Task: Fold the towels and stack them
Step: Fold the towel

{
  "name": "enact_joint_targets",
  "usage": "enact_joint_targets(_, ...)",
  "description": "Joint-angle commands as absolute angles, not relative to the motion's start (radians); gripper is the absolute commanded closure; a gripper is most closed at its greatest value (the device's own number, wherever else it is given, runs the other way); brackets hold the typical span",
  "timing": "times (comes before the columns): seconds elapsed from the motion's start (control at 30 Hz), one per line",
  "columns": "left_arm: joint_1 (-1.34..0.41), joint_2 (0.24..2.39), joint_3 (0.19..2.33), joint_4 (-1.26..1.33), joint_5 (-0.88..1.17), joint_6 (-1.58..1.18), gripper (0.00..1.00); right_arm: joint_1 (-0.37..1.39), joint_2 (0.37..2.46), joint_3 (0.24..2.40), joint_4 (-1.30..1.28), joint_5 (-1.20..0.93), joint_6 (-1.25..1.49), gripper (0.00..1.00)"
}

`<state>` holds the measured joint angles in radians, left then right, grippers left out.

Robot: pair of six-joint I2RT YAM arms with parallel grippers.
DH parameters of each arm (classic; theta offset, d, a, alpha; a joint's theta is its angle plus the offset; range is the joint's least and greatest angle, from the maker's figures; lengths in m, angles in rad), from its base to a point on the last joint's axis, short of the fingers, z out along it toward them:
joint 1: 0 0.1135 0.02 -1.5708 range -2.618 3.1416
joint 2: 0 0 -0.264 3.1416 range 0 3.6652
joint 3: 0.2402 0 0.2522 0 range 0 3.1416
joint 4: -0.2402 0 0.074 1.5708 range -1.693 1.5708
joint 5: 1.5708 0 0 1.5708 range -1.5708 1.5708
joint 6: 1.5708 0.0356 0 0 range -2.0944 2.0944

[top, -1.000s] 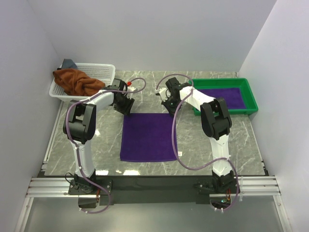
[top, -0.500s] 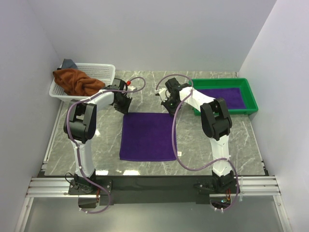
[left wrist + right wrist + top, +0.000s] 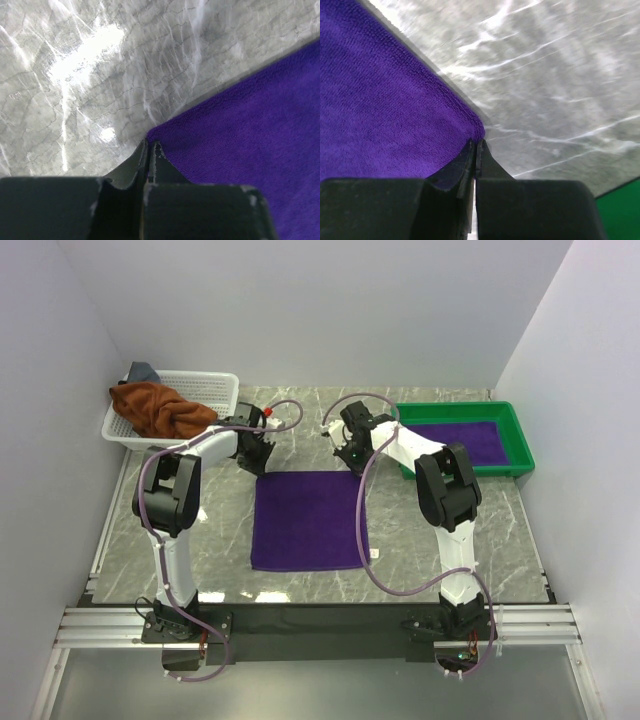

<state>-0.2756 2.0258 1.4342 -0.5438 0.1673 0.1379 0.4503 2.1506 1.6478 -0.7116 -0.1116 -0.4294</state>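
Back wall: standing plain and pale, lavender-white.
Side walls: the left wall and the right wall closing in from both sides, in the same pale tone.
Tabletop: lying flat, showing grey marble veining.
Near edge: aluminium rails running along it, a black strip lying between them.
Light: a glare shining white off the marble.

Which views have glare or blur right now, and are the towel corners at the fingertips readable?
Left wrist: white glare patches on the marble table, but the corner of the purple towel pinched in the left gripper is sharp. Right wrist: streaky glare and softer focus on the marble; the corner pinched in the right gripper is readable. Top external: white glare patches on the marble near the front edge.
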Motion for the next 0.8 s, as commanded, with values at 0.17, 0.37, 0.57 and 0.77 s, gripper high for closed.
enact_joint_targets(0.17, -0.275, 1.994, 1.459, -0.466, 0.086, 0.192, 0.99, 0.440, 2.083, 1.661, -0.588, 0.054, -0.479, 1.00)
enact_joint_targets(0.37, -0.271, 1.941, 1.439, -0.361, 0.086, 0.181, 0.99, 0.440, 2.076, 1.680, -0.542, 0.080, -0.479, 1.00)
enact_joint_targets(0.57, -0.270, 1.873, 1.405, -0.308, 0.084, 0.179, 0.99, 0.442, 2.030, 1.666, -0.502, 0.115, -0.485, 1.00)
enact_joint_targets(0.77, -0.271, 1.819, 1.382, -0.298, 0.077, 0.178, 0.99, 0.442, 1.977, 1.629, -0.468, 0.141, -0.494, 1.00)
